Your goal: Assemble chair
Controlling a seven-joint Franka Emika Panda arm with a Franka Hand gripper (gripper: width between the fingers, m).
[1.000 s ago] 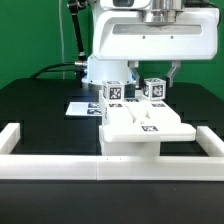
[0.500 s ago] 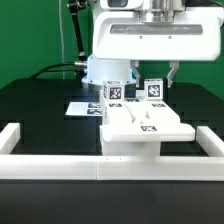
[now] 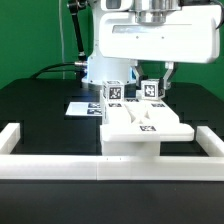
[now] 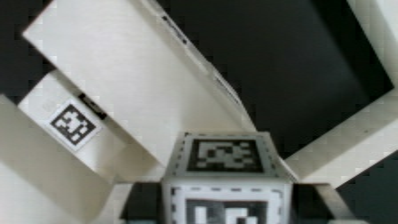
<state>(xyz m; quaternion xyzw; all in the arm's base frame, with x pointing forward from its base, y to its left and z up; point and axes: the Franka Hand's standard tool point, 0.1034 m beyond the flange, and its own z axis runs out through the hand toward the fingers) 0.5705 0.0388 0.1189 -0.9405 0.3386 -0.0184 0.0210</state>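
The chair (image 3: 138, 125) sits on the black surface (image 3: 40, 105), pushed against the white border rail (image 3: 110, 165): a flat seat slab with two tagged cubes above its back edge. The left cube (image 3: 116, 91) stands free. The claw (image 3: 153, 74) comes down over the right cube (image 3: 152, 89), its fingers (image 3: 168, 74) flanking it; the wrist view shows this cube (image 4: 224, 170) clamped between both fingers (image 4: 347, 130), so the claw is clenched on it. The marker board (image 3: 82, 107) lies behind, on the exterior view's left.
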